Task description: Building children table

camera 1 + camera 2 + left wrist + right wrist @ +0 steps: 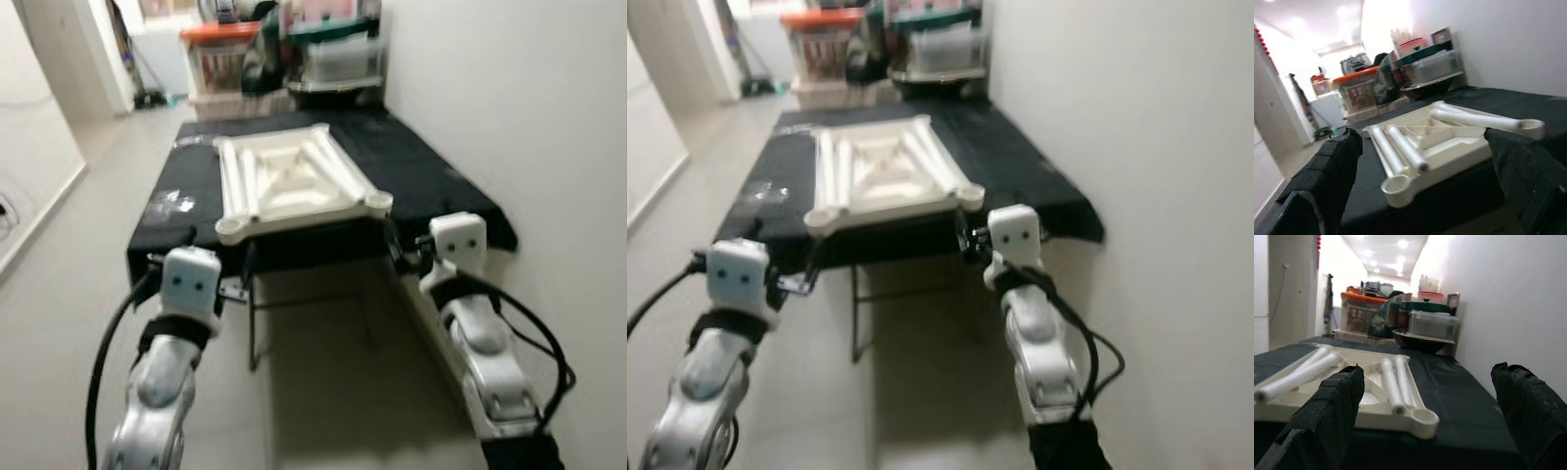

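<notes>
Open right tool [1425, 411] faces tabletop [1376, 416], legs [1396, 382].

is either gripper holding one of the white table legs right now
No, both the left gripper and right gripper are open and empty, short of the white legs lying in the tabletop.

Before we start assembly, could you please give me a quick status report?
Left gripper and right gripper open, empty, short of black table. Tabletop panel upside down, legs lying inside. Nothing in the way.

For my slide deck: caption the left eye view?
Both open grippers, left and right, hover at the near edge of a black table bearing an upturned white tabletop.
</notes>
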`<state>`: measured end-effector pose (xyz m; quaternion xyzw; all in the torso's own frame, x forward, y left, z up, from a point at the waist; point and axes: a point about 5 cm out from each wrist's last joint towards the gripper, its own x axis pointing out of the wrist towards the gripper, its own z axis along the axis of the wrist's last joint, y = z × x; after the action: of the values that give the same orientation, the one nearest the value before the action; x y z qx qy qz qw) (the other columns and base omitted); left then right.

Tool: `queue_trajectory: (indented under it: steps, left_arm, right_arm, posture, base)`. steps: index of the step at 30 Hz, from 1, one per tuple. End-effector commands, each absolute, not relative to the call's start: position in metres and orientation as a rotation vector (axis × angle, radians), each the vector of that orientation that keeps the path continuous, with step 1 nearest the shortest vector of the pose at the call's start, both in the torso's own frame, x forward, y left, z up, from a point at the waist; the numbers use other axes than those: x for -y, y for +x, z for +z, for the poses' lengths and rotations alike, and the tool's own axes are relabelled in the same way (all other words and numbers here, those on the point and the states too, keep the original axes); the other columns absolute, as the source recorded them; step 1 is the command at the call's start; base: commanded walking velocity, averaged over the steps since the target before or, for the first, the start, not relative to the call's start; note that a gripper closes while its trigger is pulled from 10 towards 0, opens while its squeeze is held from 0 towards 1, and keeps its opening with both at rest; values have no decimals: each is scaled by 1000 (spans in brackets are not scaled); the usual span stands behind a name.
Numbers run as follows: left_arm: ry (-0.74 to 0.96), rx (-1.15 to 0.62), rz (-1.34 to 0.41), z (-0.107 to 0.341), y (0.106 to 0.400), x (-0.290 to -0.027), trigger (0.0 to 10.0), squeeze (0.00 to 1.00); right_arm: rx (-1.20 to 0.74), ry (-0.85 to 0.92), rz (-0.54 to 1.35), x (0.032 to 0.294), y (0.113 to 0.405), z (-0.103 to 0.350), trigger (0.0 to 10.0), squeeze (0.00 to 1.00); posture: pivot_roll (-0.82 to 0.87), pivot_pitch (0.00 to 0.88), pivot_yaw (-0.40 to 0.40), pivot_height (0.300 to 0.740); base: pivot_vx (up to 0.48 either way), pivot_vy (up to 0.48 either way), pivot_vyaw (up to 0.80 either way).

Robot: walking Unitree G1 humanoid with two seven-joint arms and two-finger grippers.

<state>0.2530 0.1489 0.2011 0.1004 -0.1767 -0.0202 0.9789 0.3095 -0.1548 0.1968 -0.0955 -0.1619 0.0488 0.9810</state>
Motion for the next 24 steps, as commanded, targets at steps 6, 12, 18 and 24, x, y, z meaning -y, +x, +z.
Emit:
queue_trajectory:
  steps: [6, 12, 18, 24]
  left_arm:
    - [224, 362, -24, 203, 255, -157, 10000, 0]
    - [228, 368, -14, 203, 256, -158, 10000, 0]
    - [239, 370, -11, 202, 257, -160, 10000, 0]
    - [242, 371, -10, 203, 259, -161, 10000, 0]
  right_arm:
    - [324, -180, 134, 142, 312, 195, 10000, 0]
    - [325, -168, 141, 141, 317, 197, 10000, 0]
    - [323, -151, 144, 141, 322, 200, 10000, 0]
    - [330, -145, 153, 140, 326, 204, 10000, 0]
  posture:
    - [-35, 0, -17, 740]
    - [-24, 0, -25, 740]
    - [-22, 0, -20, 740]
    - [-24, 0, -9, 740]
  base:
    - [480, 0, 0]
    - [480, 0, 0]
    - [480, 0, 0]
    - [138, 0, 0]
